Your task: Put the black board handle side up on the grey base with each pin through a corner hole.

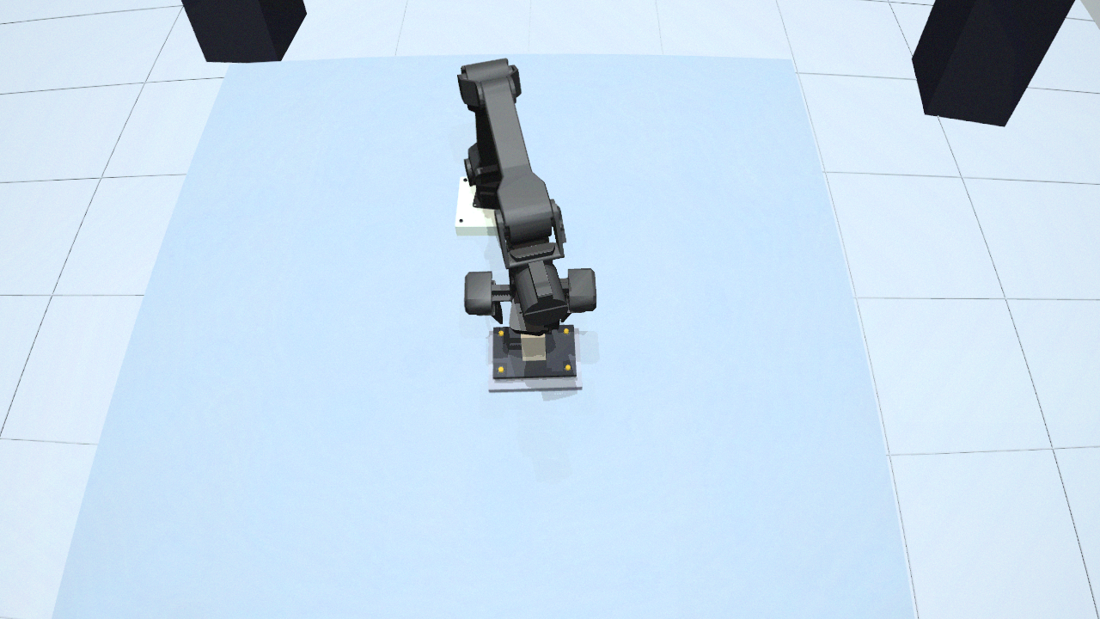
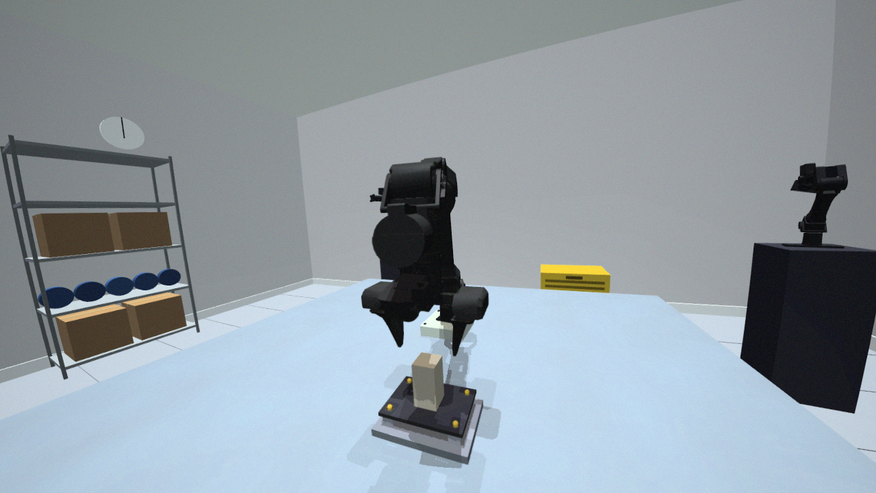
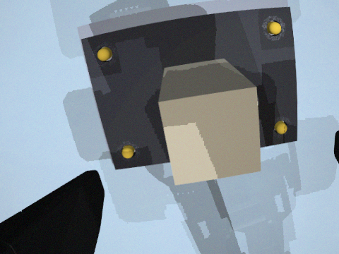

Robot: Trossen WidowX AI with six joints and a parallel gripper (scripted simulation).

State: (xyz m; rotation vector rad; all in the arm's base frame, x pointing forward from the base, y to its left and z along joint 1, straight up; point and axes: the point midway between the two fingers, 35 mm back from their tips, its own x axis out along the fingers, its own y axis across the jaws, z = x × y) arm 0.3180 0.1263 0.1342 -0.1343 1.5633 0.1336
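The black board (image 1: pixel 534 370) (image 2: pixel 422 418) (image 3: pixel 134 88) lies level on the grey base (image 1: pixel 538 383) (image 2: pixel 422 442) (image 3: pixel 247 5), handle side up. Gold pins show through all four corner holes, such as one gold pin (image 1: pixel 567 367) (image 2: pixel 455 423) (image 3: pixel 274 27). The posts are mostly hidden under the board. The beige square handle (image 1: pixel 533 347) (image 2: pixel 426 383) (image 3: pixel 212 116) stands upright near the board's middle. My gripper (image 1: pixel 532 319) (image 2: pixel 427 349) (image 3: pixel 222 164) is open and empty. In the exterior view its fingertips are above the handle's top, clear of it.
The arm's white mounting plate (image 1: pixel 470 218) (image 2: pixel 431 331) sits on the blue table (image 1: pixel 308 384) (image 2: pixel 245 392) behind the base. A dark pedestal (image 2: pixel 808 318) with another arm, a yellow box (image 2: pixel 574 270) and shelves stand beyond the table.
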